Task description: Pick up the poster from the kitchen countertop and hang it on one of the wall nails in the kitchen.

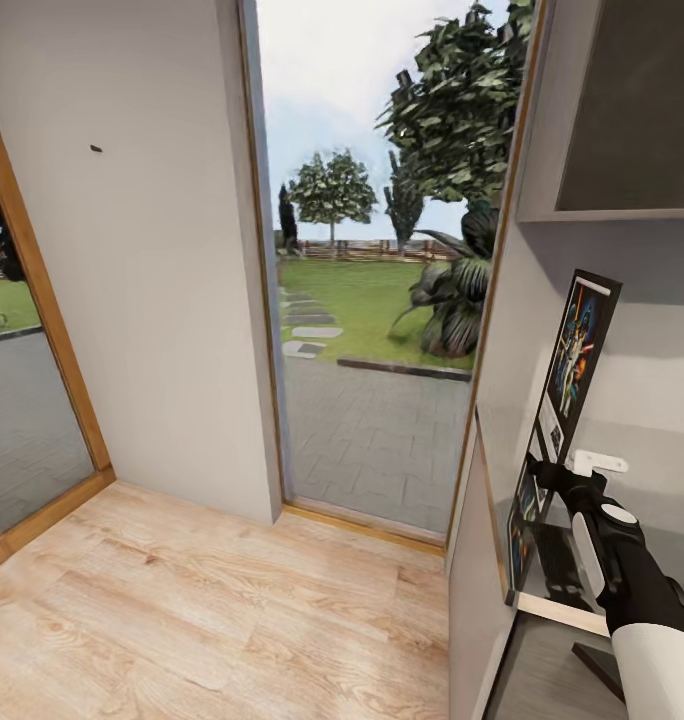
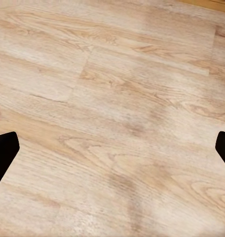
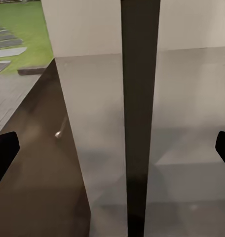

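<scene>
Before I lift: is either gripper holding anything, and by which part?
Nothing held. The right gripper is open astride the poster's edge; the left gripper is open, empty.

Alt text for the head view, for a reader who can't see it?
The right gripper reaches to the poster standing edge-on by the right wall. Ahead, a tall glass door shows a garden; a small nail sticks from the pale wall above the wood floor.

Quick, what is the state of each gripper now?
Left gripper: open, holding nothing, above the wood floor.
Right gripper: open around the poster edge, not closed on it.
</scene>
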